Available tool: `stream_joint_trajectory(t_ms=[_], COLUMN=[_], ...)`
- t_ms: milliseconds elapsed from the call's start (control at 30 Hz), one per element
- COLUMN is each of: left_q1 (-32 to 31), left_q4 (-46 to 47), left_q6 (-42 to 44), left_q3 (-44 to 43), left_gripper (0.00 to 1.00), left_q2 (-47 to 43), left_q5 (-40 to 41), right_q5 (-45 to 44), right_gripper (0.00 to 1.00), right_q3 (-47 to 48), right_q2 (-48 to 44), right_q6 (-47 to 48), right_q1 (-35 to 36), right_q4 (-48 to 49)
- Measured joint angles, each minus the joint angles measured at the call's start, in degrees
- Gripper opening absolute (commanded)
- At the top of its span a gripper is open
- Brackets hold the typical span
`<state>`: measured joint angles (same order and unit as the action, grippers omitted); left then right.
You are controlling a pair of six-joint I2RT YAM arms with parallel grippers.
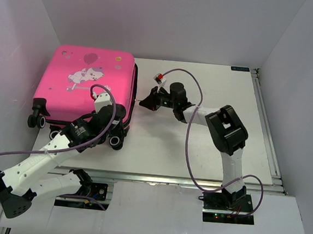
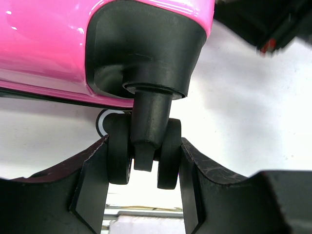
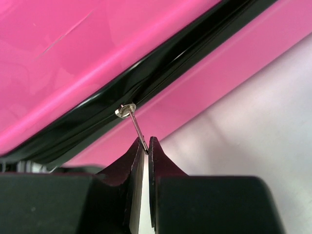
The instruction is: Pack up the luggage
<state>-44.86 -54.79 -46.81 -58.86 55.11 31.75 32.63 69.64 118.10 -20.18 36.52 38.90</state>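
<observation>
I've got the luggage [image 1: 85,83] lying flat on the far-left part of the table [image 1: 197,148], printed shell up, wheels toward me. The two halves look closed on each other, so I judge the loading is done, though I can't see what's inside. What's left, by my reading, is the zip. I can't tell how much of the zipper track [image 3: 161,68] is already closed, since the right wrist view shows only a short run of it.

My right gripper [image 3: 146,146] is at the case's right-hand side edge. Its jaws are pinched tight on the thin metal zipper pull [image 3: 135,124], which slants up from the fingertips to the slider on the black trim.

My left gripper [image 2: 143,168] is at the near-right corner, below the shell. Its fingers sit on either side of the twin caster wheel [image 2: 168,161], pressed against it and clamping it. I take this as bracing the case while the other hand works the zip.
</observation>
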Motion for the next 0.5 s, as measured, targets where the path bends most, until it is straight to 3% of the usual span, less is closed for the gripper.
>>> stream_joint_trajectory(t_ms=[233,500], left_q1=[0.8,1.3], left_q4=[-0.8,2.3], left_q6=[4.2,10.0], left_q3=[1.7,4.0], left_gripper=[0.0,0.0], left_q2=[-4.1,-4.9], left_q5=[-1.6,-5.2], right_q5=[-0.5,-3.2], right_gripper=[0.08,0.08], right_q3=[14.4,21.0], right_q2=[9.3,14.7], right_q6=[-1.0,-4.2], right_q1=[-1.8,-3.1], right_q4=[-3.4,-2.9])
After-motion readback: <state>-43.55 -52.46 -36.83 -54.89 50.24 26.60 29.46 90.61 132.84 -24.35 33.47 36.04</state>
